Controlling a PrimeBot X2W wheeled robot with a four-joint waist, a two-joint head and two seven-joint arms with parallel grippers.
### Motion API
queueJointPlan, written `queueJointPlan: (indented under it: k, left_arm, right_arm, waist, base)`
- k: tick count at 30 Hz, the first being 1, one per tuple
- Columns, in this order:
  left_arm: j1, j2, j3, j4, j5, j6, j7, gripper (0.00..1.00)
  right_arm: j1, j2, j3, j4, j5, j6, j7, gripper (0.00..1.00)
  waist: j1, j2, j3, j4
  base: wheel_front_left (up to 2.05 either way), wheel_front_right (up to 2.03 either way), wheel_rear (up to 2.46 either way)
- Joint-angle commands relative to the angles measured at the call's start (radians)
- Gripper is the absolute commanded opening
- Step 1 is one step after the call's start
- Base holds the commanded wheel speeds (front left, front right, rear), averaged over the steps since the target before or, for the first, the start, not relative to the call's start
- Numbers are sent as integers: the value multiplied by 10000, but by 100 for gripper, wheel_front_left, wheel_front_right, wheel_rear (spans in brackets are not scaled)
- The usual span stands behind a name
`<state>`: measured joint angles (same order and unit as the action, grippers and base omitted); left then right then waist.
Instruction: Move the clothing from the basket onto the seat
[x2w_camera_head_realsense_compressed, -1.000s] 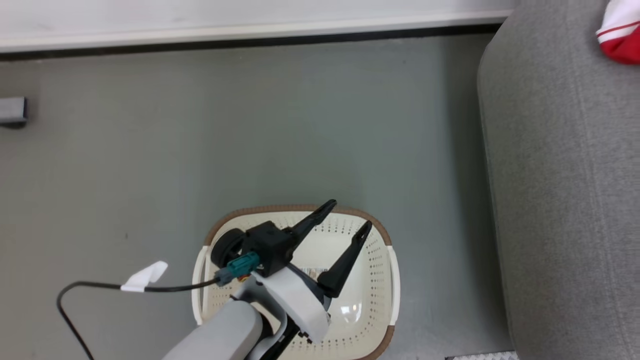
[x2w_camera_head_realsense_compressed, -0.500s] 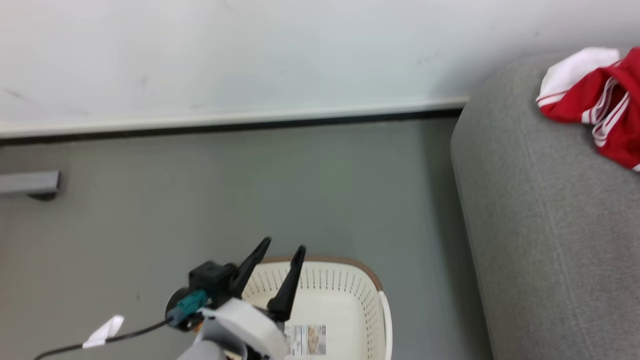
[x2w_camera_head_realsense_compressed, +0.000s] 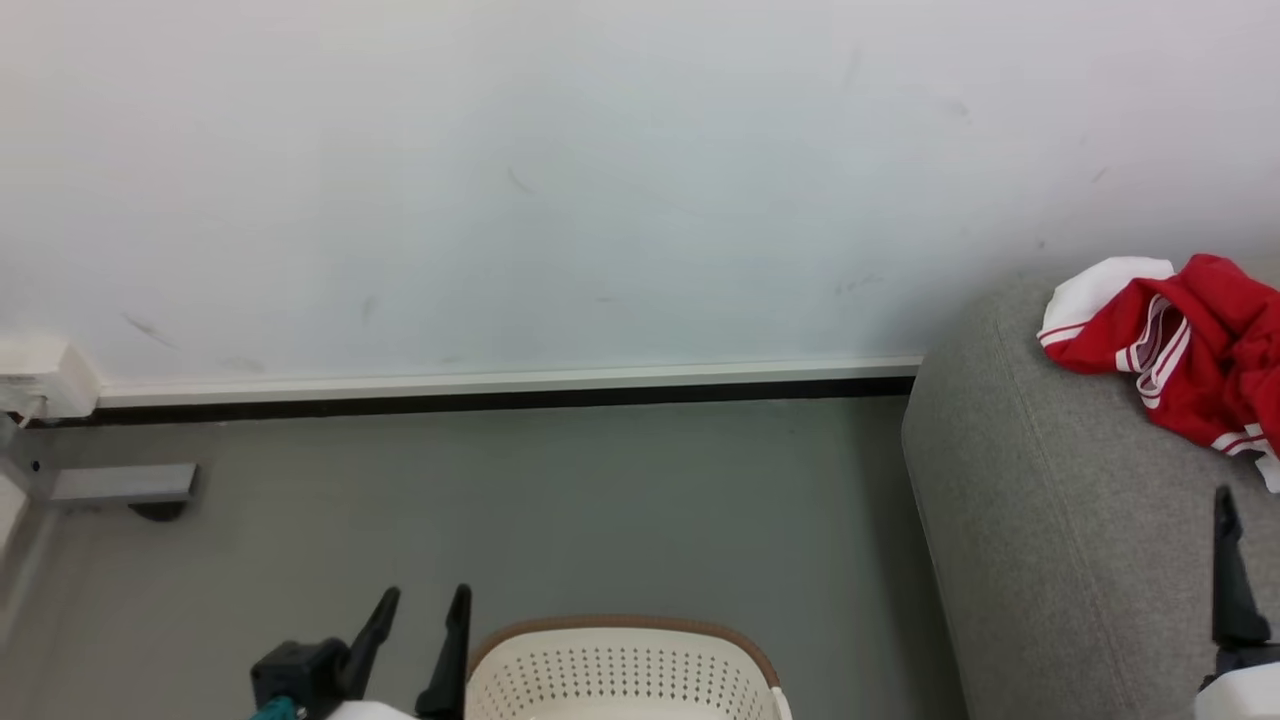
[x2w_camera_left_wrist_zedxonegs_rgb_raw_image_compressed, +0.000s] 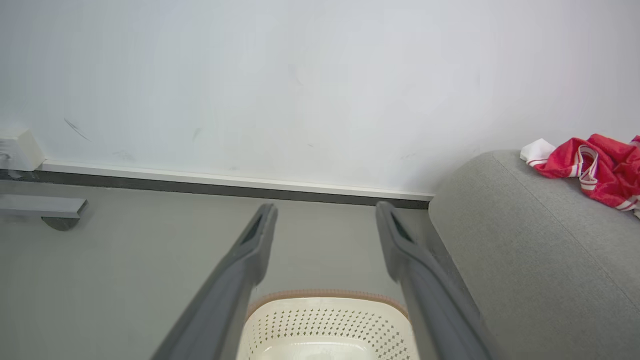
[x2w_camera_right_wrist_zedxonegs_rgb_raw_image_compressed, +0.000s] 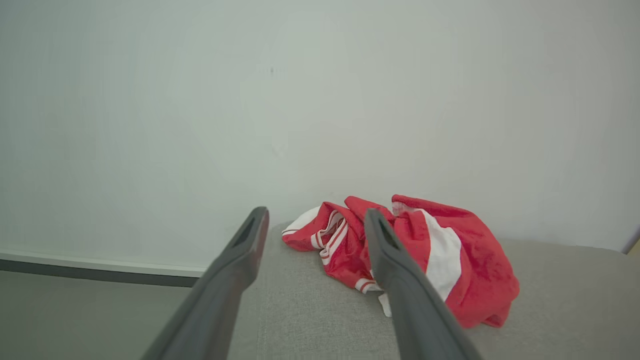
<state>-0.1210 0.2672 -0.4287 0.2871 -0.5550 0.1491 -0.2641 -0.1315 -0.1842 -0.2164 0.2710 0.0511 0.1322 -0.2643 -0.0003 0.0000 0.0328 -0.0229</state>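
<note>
The clothing (x2w_camera_head_realsense_compressed: 1190, 340), red with white panels and stripes, lies crumpled on the grey seat (x2w_camera_head_realsense_compressed: 1040, 540) at the right, near the wall. In the right wrist view the clothing (x2w_camera_right_wrist_zedxonegs_rgb_raw_image_compressed: 430, 255) rests on the seat (x2w_camera_right_wrist_zedxonegs_rgb_raw_image_compressed: 560, 305) just beyond my right gripper (x2w_camera_right_wrist_zedxonegs_rgb_raw_image_compressed: 316, 216), which is open and holds nothing. One of its fingers (x2w_camera_head_realsense_compressed: 1228, 570) rises at the head view's right edge. The cream basket (x2w_camera_head_realsense_compressed: 620, 628) with its brown rim stands on the floor at the bottom. My left gripper (x2w_camera_head_realsense_compressed: 425, 598) is open beside its left far corner. In the left wrist view my left gripper (x2w_camera_left_wrist_zedxonegs_rgb_raw_image_compressed: 326, 210) is above the basket (x2w_camera_left_wrist_zedxonegs_rgb_raw_image_compressed: 325, 320), whose visible inside is bare.
A white wall with a pale baseboard (x2w_camera_head_realsense_compressed: 500, 382) runs behind the grey floor (x2w_camera_head_realsense_compressed: 550, 500). A grey metal bar (x2w_camera_head_realsense_compressed: 120, 484) and a white box (x2w_camera_head_realsense_compressed: 40, 375) sit at the far left by the wall. The seat stands close to the basket's right side.
The head camera has tilted up, so the wall now shows. My left gripper has drawn back from over the basket's inside to its left far corner. A right gripper finger has come into view.
</note>
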Motion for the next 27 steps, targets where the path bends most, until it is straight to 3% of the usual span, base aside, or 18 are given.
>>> queueJointPlan:
  k: [1,11,27]
  left_arm:
    - [135,24,78,28,125,-18,1,100]
    - [1155,-520,1457,392,897,-440,-1,100]
    - [1604,-1472,3012,503,2219,-1326,-2,100]
  right_arm:
    - [177,20,13,-55,56,-31,2,100]
    - [1636,1135,618,-337,435,-31,2,100]
    - [2373,1333,1575,358,358,-31,1,100]
  waist:
    - [3,0,-191,103]
    - [3,0,-808,232]
    - [3,0,-1081,396]
  base:
    - [0,0,0]
    - [0,0,0]
    - [0,0,0]
